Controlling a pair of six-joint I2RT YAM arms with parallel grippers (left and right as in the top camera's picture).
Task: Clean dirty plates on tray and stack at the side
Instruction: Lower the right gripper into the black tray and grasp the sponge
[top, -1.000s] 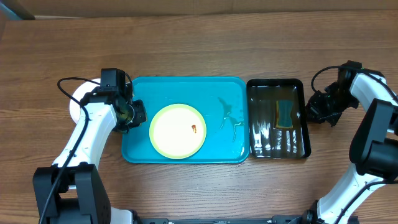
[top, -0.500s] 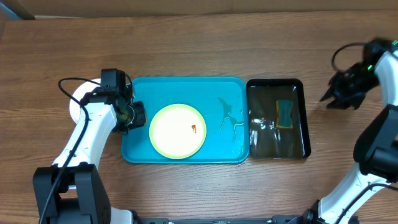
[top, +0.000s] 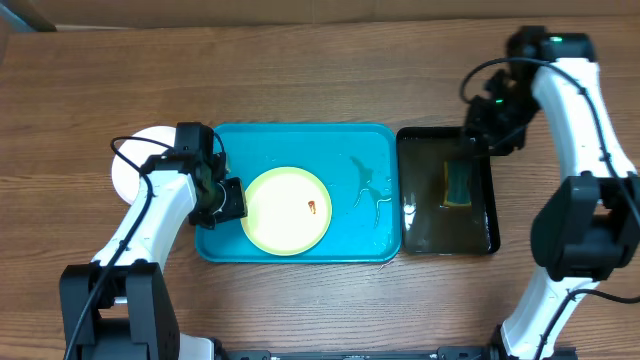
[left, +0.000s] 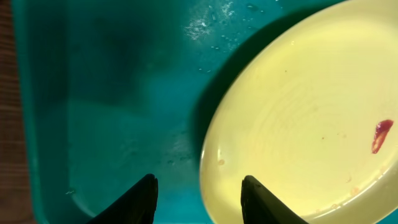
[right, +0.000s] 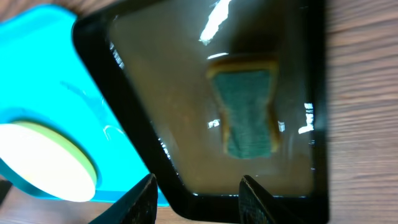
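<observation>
My left pincer hangs low over the left end of the tray, its two dark fingers apart and gripping nothing. The left rim of the pale yellow-green plate lies just in front of the gap between them. That plate sits flat inside the tray, left of centre, with a small orange-brown smear on its right half. A thin puddle of water glistens on the tray floor to the right of the plate.

On the table, just left of the tray, lies a white plate, partly hidden under my left arm. I cannot tell whether it is one plate or a stack.

My right pincer hovers over the far end of the black tray, which stands just beside the turquoise one on its right. Its fingers are also apart and empty. In the black tray a green and yellow sponge lies in shallow dark liquid.
</observation>
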